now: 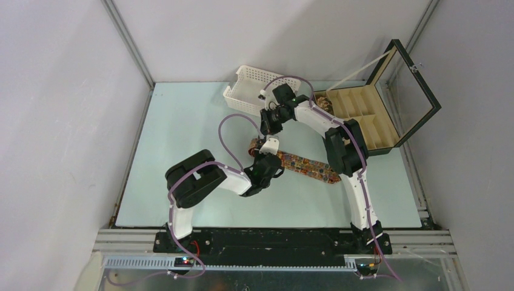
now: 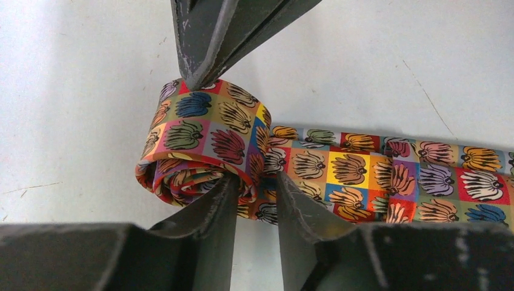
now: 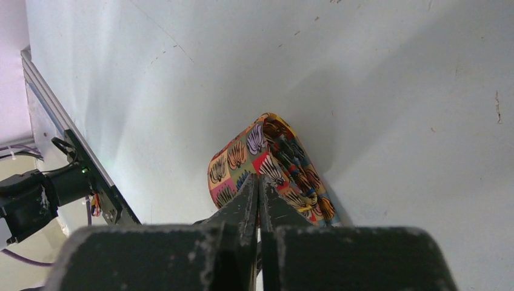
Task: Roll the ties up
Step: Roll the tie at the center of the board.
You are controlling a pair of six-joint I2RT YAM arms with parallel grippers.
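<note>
One tie lies across the pale table, patterned in small multicoloured squares. Its left end is rolled into a coil (image 2: 200, 136), and the rest runs right as a flat strip (image 2: 388, 176); the strip (image 1: 309, 170) also shows from above. My left gripper (image 2: 256, 179) is open at the coil's near side, one finger against the coil's core and the other by the strip's edge. My right gripper (image 2: 195, 83) is shut, and its tip rests on top of the coil (image 3: 267, 151). In its own view, the right gripper (image 3: 259, 180) points down at the roll. Both grippers, left (image 1: 267, 160) and right (image 1: 270, 143), meet there.
A white perforated basket (image 1: 251, 91) stands at the back of the table. To its right is a black compartmented box (image 1: 370, 118) with its glass lid (image 1: 415, 85) raised; something brown and patterned sits at its left end. The table's metal frame edge (image 3: 73, 163) is close by.
</note>
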